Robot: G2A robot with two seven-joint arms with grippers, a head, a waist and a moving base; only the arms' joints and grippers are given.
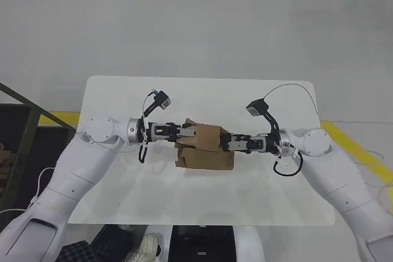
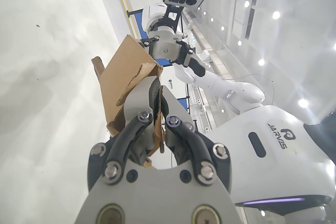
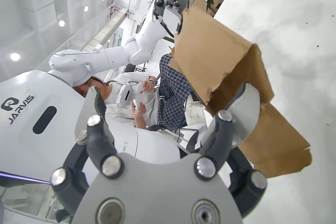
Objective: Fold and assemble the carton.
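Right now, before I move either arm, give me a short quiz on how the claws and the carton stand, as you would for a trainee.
1. True or false: the left claw is shut on the carton.
2. The right claw is: A) shut on the carton; B) open, one finger inside the carton's open end; C) open, well clear of the carton.
3. Fill in: the carton is between the two claws, over the white ____.
Key: 1 true; 2 B; 3 table.
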